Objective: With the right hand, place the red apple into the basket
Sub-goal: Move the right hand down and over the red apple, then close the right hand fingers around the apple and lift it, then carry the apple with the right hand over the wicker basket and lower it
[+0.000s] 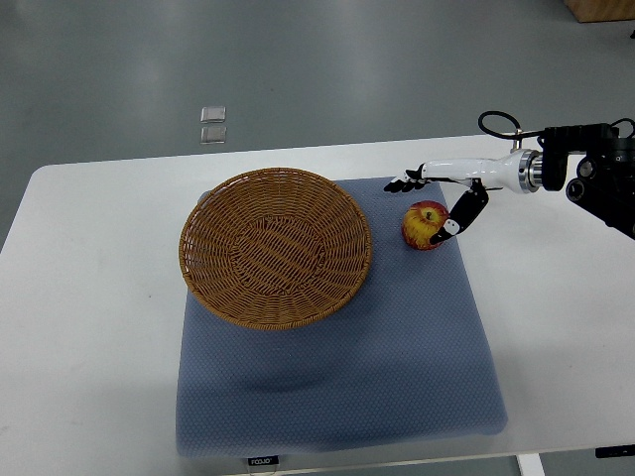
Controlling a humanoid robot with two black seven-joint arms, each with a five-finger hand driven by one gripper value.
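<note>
On the blue-grey mat (337,387) covering the white table (89,297), a wicker basket (275,247) sits left of centre, empty. Just right of its rim lies the red apple (424,225). Right hand (437,198) hovers over the fruit, fingers spread, thumb tip touching the apple's right side.

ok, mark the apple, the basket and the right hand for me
red apple (424,226): top view, on its upper face near the stem dimple.
basket (275,247): top view, on the bare woven floor at its middle.
right hand (444,193): top view, on the white palm section above the apple.
</note>
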